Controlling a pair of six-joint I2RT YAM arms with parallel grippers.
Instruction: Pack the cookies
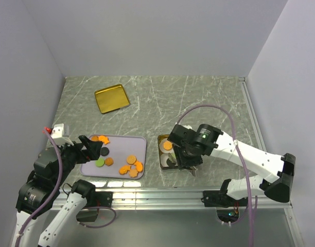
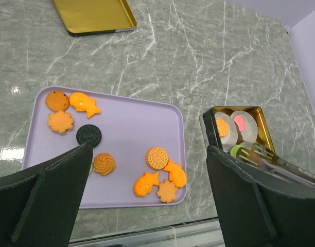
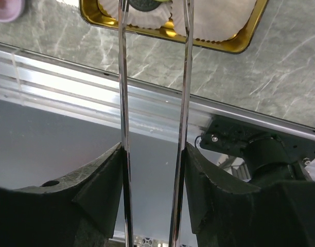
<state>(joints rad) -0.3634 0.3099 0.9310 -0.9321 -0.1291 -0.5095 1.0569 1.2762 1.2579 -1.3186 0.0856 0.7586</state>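
Several cookies lie on a purple tray (image 1: 139, 141): orange rounds, fish and flower shapes (image 2: 156, 158), one black disc (image 2: 88, 135). A gold tin (image 1: 160, 139) to the tray's right holds white paper cups with an orange (image 2: 222, 127), a pink (image 2: 240, 122) and a green cookie (image 2: 234, 151). My left gripper (image 1: 95, 150) is open and empty above the tray's left half (image 2: 149, 149). My right gripper (image 1: 187, 160) is half open, holding metal tongs (image 3: 186, 77). The tong tips reach a black cookie (image 3: 143, 4) in a cup in the tin (image 3: 219, 43).
A gold lid (image 1: 111, 98) lies at the back left, also in the left wrist view (image 2: 93, 14). An aluminium rail (image 1: 162, 193) runs along the near table edge. Grey walls close in the left, back and right sides.
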